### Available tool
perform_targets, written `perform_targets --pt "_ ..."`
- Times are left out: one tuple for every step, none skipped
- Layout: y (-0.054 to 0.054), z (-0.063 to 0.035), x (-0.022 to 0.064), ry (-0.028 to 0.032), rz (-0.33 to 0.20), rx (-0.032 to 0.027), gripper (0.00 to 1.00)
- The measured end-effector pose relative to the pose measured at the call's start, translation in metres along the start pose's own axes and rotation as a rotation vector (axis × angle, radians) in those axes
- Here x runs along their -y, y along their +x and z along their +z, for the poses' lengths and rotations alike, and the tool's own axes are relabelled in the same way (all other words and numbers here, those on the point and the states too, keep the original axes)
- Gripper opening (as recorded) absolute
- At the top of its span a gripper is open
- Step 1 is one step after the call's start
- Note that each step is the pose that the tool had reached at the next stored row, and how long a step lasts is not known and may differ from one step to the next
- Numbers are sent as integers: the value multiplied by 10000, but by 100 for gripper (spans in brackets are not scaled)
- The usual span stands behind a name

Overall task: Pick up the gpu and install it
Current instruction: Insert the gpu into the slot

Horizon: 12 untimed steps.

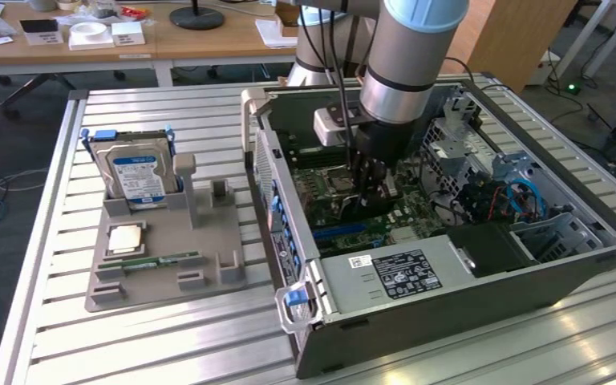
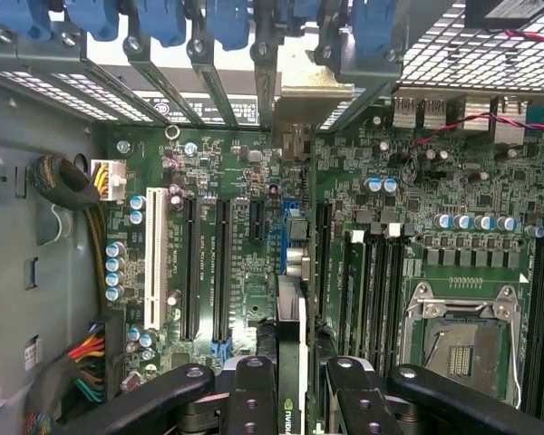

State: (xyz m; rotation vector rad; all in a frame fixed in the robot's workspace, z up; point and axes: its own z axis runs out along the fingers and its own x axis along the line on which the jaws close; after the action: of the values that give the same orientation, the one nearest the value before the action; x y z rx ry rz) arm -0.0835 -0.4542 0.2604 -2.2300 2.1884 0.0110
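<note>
Seen edge-on in the wrist view, the gpu [image 2: 291,313] is a thin card with a green strip near my fingers [image 2: 254,391]; its silver end bracket [image 2: 313,86] reaches the case's rear slot openings. My gripper [image 2: 291,385] is shut on it, one finger on each face. The card stands upright over a blue slot [image 2: 292,237] on the green motherboard [image 2: 236,181]; whether it touches the slot I cannot tell. In the exterior view the gripper [image 1: 375,196] reaches down into the open computer case [image 1: 447,277], low over the board.
Black expansion slots [image 2: 207,263] and a white slot [image 2: 154,263] lie beside the card, memory slots [image 2: 372,290] and the CPU socket [image 2: 462,340] on its other side. Outside the case, a grey fixture [image 1: 164,269] holds a hard drive [image 1: 137,172], a memory stick [image 1: 164,260] and a chip [image 1: 126,238].
</note>
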Motion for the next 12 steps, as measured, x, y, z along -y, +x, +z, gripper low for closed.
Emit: perform_targets --pt "2 2 -1 0 1 0 26" --pt "2 3 -2 -1 1 -1 26" --pt "2 4 -6 -1 1 -1 26" --pt "2 5 -10 0 1 0 26" --pt "1 5 -12 1 1 1 26" --pt "2 5 -14 0 0 1 26" --pt "2 5 -16 0 -1 0 26" --pt "2 5 -18 0 0 0 26" --pt "2 5 -20 0 1 0 26" --pt "2 5 -22 1 1 -1 26" --pt "2 5 -25 0 1 0 26" --pt "2 5 -28 0 2 0 26"
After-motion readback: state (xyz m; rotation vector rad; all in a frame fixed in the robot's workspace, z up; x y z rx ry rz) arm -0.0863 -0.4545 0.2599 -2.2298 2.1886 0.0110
